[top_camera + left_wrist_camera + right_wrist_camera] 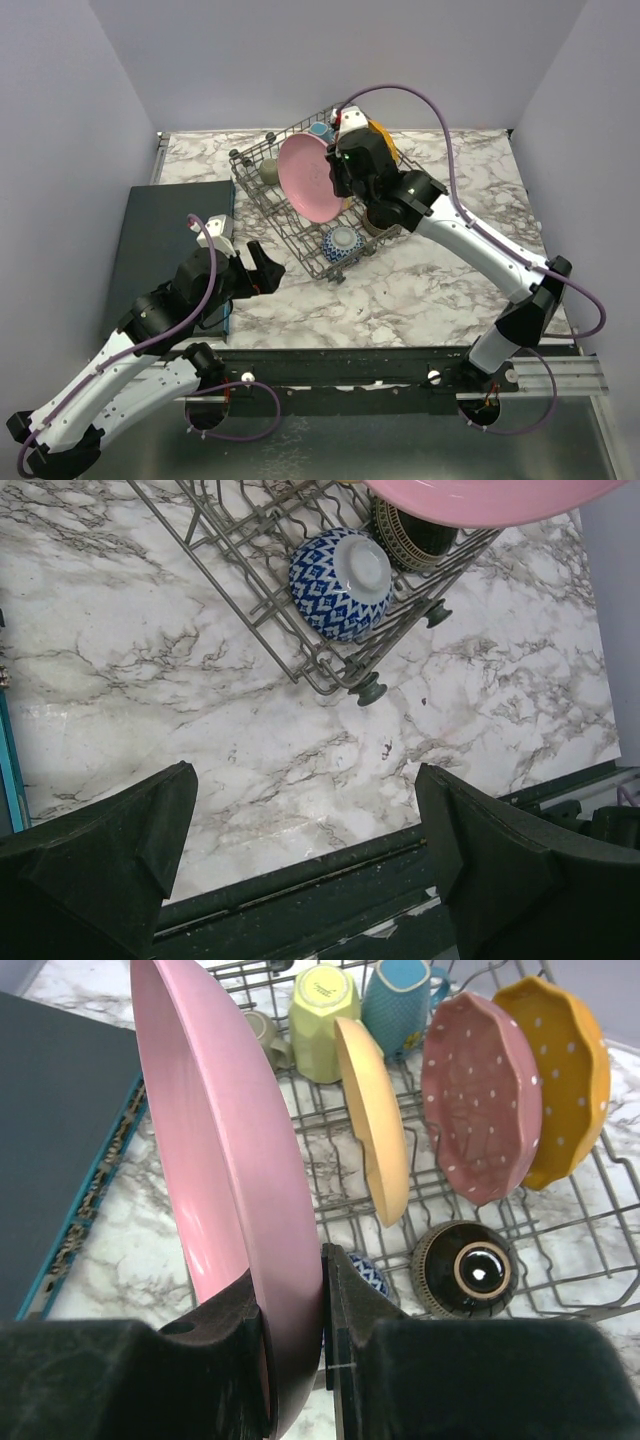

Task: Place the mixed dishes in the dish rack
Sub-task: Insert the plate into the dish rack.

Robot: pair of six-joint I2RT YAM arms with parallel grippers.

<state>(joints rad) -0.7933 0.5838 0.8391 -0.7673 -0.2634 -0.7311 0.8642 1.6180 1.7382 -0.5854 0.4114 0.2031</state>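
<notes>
In the top view, the right gripper [343, 165] holds the pink plate [312, 178] upright over the dish rack [285, 232], not yet set between the tines. In the left wrist view, the left gripper [305, 850] hangs spread and empty above the bench [150, 680], near the blue-patterned bowl [340, 583] in the rack corner. In the right wrist view, the gripper pinches the plate's rim, while the peach plate [375, 1120], dotted scalloped plate [482, 1100], orange plate [560, 1080], yellow mug [323, 1008], blue mug [400, 1005], olive mug [265, 1038] and dark brown bowl [465, 1270] are in the rack, so this plate seems the last piece.

Mat [165, 235] left of dish rack [264, 204]
</notes>
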